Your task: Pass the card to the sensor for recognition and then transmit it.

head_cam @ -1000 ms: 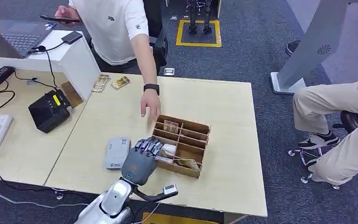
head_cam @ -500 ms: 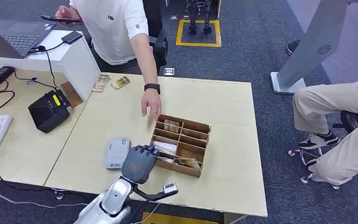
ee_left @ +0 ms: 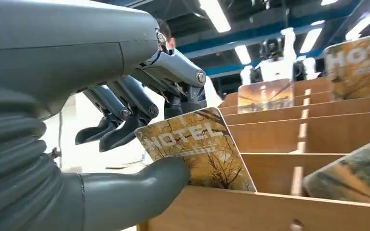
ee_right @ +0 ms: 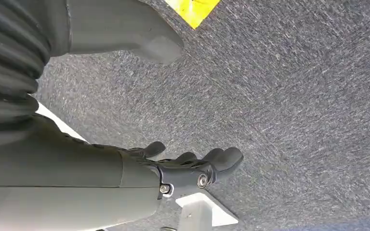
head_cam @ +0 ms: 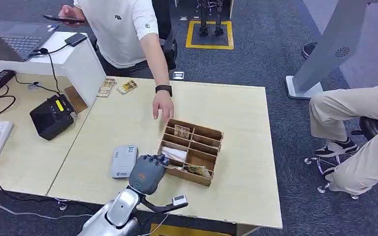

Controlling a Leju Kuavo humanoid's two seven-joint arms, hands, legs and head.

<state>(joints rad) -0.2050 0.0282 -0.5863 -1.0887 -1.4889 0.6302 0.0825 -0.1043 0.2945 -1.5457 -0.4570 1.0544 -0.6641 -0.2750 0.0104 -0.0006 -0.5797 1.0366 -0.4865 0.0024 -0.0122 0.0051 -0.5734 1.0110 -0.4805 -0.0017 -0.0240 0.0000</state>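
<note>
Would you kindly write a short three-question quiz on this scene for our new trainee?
1. True or false: the left hand pinches a card at the wooden box.
2. What lies on the table beside the box, on the robot's left? A) grey sensor B) mug C) scissors
3. Fill in: the card reads ____.

Key: 1 true; 2 A; 3 HOTEL

bright, even overhead strip lighting, soft shadows, perhaps slight blur in close wrist views
</note>
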